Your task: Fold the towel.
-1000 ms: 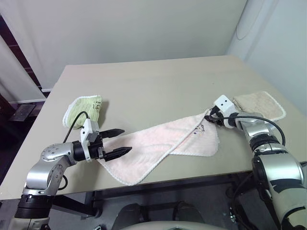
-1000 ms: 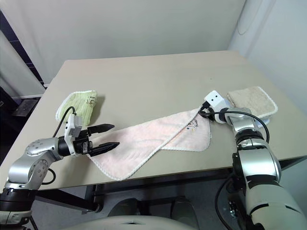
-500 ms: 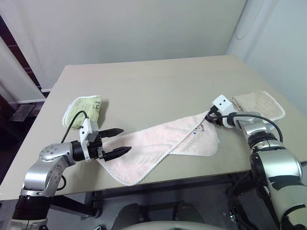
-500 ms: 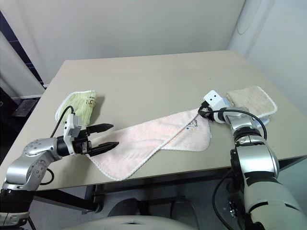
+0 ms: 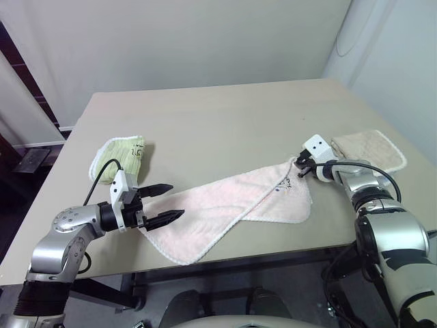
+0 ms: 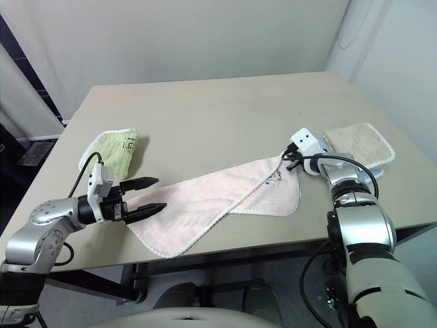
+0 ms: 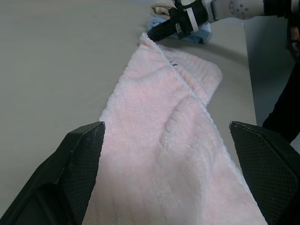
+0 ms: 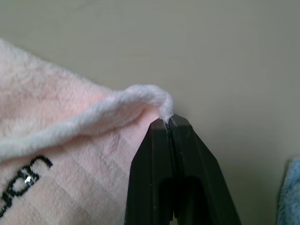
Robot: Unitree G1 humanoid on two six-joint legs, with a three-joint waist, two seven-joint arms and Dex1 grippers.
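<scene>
We have the pale pink towel (image 5: 232,205) lying slantwise across the near part of the worktop (image 5: 218,123), partly doubled over on itself, its marked end toward our right. Our right hand (image 5: 300,169) has its two fingers pressed together on the white-edged corner at that end; the right wrist view shows the edging pinched at the very fingertips, so the hold looks thin and we judge it could slip if pulled sharply. Our left hand (image 5: 167,201) hovers at the towel's opposite end with its fingers spread wide, the cloth lying between and beneath them but not gripped. That placing suits taking the second end so both can be lifted for a fold. The green cloth (image 5: 121,156) and the beige cloth (image 5: 369,151) lie apart at either side, out of the way.
</scene>
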